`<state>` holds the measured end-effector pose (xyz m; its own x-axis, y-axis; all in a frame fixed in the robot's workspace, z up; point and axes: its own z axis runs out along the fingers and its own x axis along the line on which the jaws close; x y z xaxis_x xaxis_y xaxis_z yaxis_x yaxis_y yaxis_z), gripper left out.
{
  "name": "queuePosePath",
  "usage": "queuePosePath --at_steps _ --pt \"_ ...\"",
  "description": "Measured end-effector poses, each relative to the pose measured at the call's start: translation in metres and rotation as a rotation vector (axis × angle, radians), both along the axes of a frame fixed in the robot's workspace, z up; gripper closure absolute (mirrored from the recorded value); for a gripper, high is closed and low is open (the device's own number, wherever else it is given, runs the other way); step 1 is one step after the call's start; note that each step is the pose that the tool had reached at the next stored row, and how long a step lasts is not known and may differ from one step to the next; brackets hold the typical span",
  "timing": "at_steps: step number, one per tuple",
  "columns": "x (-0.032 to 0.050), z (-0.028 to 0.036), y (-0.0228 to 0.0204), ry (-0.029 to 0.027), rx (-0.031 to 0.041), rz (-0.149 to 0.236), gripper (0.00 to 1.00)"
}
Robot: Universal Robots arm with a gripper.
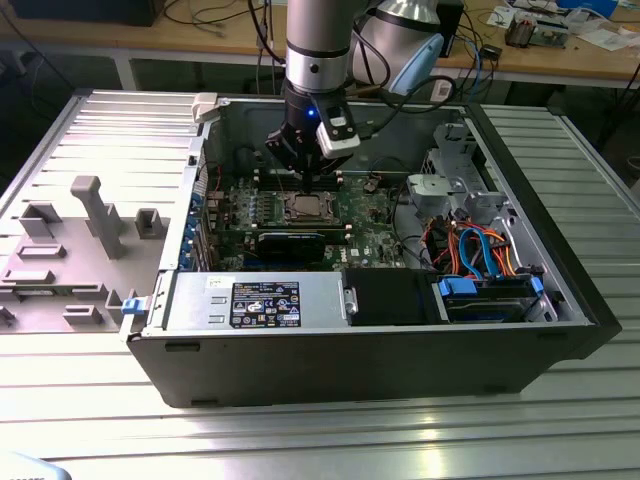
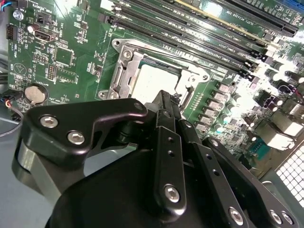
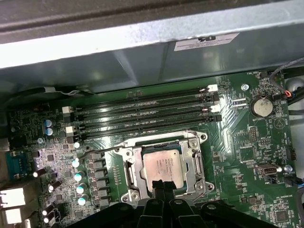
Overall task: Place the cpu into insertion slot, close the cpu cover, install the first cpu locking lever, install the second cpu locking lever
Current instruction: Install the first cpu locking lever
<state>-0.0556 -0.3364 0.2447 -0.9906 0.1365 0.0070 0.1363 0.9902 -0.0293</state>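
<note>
In the exterior view, an open computer case [image 1: 370, 330] lies on its side on a ribbed metal counter [image 1: 300, 430], with a grey power supply box [image 1: 255, 303] along its near wall and blue cables [image 1: 490, 255] toward the exterior view's right. Farther in, the green motherboard [image 1: 365, 215] lies flat, and the cpu [image 1: 306, 208] sits in the insertion slot [image 1: 291, 197] near the board's middle. In both wrist views the cpu [image 3: 164, 166] shows its pale metal top through the cut-out of the cpu cover [image 3: 195, 164], which lies down flat over the insertion slot [image 3: 127, 172]. The end effector [image 3: 161, 187] hangs just above the cpu's edge, its black fingers [image 2: 164, 107] pressed together with nothing between them. Beyond the socket run the long black memory slots [image 3: 142, 111], with a round coin battery [image 3: 261, 106] off to one side. Farthest back, a wooden bench [image 1: 560, 55] carries loose cables and papers.
</note>
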Motion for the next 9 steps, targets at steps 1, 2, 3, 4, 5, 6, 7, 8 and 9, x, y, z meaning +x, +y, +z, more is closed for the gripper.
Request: queuePosePath --at_steps 1,2,3,4,5,6,7,8,9 --pt "0.0 0.0 0.0 0.0 0.0 0.003 0.89" --pt "0.0 0.0 0.0 0.0 0.0 0.005 0.89" --pt "0.0 0.0 0.0 0.0 0.0 0.008 0.89" --pt "0.0 0.0 0.0 0.0 0.0 0.011 0.89" --pt "0.0 0.0 0.0 0.0 0.0 0.013 0.89" --pt "0.0 0.0 0.0 0.0 0.0 0.015 0.89" --pt "0.0 0.0 0.0 0.0 0.0 0.018 0.89" --pt "0.0 0.0 0.0 0.0 0.0 0.022 0.89" --pt "0.0 0.0 0.0 0.0 0.0001 0.025 0.89"
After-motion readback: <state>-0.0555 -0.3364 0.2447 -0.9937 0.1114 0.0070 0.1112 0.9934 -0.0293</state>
